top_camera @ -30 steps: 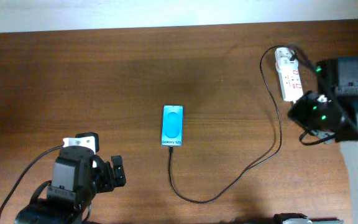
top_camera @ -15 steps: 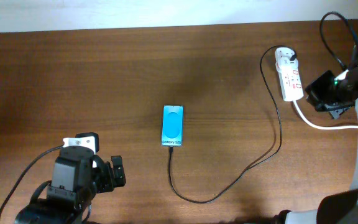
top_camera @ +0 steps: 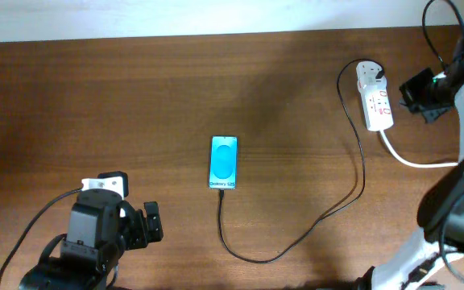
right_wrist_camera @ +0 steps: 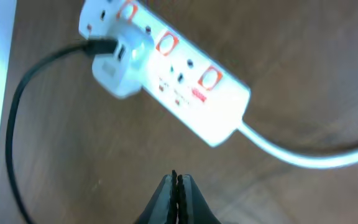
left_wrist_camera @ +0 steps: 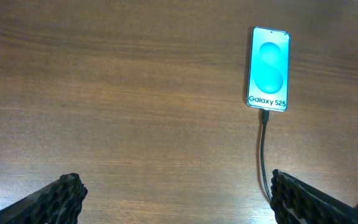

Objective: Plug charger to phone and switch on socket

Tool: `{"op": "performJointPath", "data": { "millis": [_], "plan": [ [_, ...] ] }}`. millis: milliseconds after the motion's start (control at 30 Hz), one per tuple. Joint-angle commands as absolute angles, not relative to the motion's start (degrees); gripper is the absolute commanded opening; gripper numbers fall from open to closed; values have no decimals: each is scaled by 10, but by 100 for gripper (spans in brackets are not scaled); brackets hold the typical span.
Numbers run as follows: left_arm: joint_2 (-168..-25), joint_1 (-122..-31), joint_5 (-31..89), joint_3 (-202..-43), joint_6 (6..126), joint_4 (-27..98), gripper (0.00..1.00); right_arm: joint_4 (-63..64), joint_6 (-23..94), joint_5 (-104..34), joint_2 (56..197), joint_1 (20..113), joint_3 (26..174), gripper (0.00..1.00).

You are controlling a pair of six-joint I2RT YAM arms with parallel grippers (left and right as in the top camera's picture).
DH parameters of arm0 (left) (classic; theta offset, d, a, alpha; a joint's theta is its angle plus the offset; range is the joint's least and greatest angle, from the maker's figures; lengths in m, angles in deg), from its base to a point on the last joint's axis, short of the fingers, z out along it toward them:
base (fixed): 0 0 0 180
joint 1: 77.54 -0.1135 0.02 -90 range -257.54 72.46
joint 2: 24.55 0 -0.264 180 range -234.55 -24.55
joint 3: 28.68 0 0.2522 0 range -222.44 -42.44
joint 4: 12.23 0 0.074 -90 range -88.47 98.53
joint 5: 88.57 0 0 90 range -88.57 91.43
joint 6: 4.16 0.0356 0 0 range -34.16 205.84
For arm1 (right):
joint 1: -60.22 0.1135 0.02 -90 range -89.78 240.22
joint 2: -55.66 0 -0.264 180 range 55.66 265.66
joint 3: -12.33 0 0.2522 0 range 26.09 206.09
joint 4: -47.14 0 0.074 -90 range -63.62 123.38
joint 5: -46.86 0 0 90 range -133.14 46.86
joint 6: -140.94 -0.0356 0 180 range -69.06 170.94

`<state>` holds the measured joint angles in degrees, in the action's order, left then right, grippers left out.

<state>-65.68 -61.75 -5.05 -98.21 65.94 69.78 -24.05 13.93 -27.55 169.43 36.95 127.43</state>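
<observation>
The phone lies flat mid-table with a cyan screen and "Galaxy S25" strip; it also shows in the left wrist view. The black charger cable runs from the phone's near end, loops right and rises to a white plug in the socket. In the right wrist view the socket shows red-marked switches and the charger plug. My right gripper is shut and empty, apart from the socket, to its right in the overhead view. My left gripper is open and empty at front left.
The socket's thick white cord curves off to the right edge. The table's far edge meets a white wall. The charger cable lies well below my left gripper's right finger.
My right arm has moved lower and toward the far edge. The left arm, phone and cable have not moved.
</observation>
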Motion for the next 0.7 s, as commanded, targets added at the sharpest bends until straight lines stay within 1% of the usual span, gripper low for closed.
{"op": "performJointPath", "data": {
  "millis": [0,233,267,400,667],
  "plan": [
    [-655,-619,-59,-980,662,698,99,-223,138,-272,1750,368,1314,4],
    [-655,-619,-59,-980,662,698,99,-120,97,-272,1805,368,1314,4],
    [-655,-619,-59,-980,662,698,99,-115,69,-282,1812,368,1314,4],
    [-655,-619,-59,-980,662,698,99,-105,49,-305,1831,368,1314,4],
    [-655,-619,-59,-980,662,698,99,-61,37,-293,1881,379,1314,4]
  ]
}}
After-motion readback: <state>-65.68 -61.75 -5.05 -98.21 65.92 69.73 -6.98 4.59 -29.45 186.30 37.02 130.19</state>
